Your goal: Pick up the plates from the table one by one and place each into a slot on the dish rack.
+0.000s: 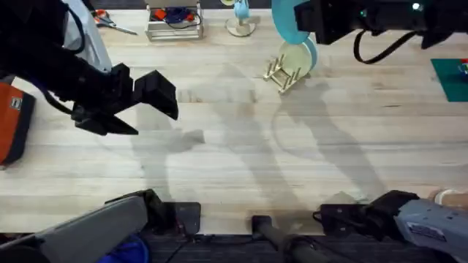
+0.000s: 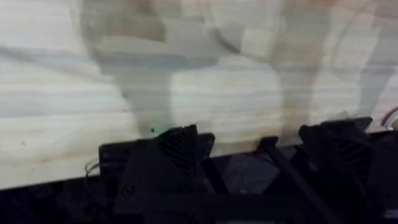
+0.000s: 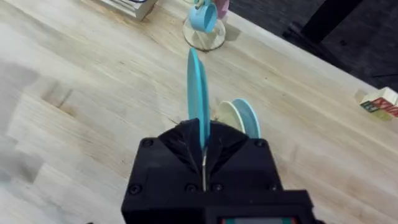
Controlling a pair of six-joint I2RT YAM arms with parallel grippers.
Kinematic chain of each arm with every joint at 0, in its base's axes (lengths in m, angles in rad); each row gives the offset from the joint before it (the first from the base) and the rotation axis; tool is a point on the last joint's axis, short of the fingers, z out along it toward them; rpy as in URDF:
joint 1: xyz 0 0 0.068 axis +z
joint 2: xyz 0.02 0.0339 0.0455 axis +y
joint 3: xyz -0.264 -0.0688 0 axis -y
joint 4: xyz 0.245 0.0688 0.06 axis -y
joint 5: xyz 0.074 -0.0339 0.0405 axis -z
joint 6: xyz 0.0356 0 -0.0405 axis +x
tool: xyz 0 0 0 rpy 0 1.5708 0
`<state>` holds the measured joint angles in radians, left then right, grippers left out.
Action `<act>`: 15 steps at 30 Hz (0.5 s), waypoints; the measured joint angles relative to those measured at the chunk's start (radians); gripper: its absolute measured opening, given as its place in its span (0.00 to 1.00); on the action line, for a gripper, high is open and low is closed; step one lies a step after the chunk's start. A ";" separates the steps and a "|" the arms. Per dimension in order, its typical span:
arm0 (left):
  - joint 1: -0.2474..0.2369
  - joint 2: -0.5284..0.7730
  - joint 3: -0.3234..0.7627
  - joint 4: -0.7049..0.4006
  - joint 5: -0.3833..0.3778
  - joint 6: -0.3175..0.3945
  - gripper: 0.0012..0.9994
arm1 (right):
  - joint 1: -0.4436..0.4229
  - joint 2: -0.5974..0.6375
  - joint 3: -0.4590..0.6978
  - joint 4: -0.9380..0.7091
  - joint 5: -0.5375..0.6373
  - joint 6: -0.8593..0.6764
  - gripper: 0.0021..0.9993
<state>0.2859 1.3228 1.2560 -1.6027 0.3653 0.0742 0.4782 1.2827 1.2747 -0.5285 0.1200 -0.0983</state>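
Observation:
My right gripper (image 1: pixel 303 28) is shut on a turquoise-blue plate (image 1: pixel 287 23), held on edge just above the dish rack (image 1: pixel 280 75) at the far side of the table (image 1: pixel 241 161). In the right wrist view the plate (image 3: pixel 198 87) stands upright between the fingers of that gripper (image 3: pixel 204 148). Beyond it a cream plate (image 3: pixel 228 118) and a light-blue plate (image 3: pixel 247 118) stand in the rack. My left gripper (image 1: pixel 150 115) hovers open over the left half of the table, nothing between its fingers (image 2: pixel 177 149).
Along the far edge lie scissors (image 1: pixel 111 21), a wooden tray of blue cable (image 1: pixel 174 22) and a round stand with a blue top (image 1: pixel 240 22). A dark green mat (image 1: pixel 450 77) is at the right edge, an orange object (image 1: pixel 13 120) at the left edge.

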 joint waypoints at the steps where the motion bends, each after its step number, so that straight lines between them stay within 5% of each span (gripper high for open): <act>1: 0.000 0.000 0.000 -0.015 0.000 0.000 1.00 | 0.000 0.000 0.000 -0.005 0.000 0.009 0.03; 15: 0.000 0.000 0.000 -0.058 0.000 0.000 0.99 | -0.002 0.000 0.000 -0.053 0.076 0.144 0.03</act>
<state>0.2859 1.3228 1.2560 -1.6608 0.3653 0.0742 0.4767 1.2831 1.2747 -0.5810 0.1955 0.0461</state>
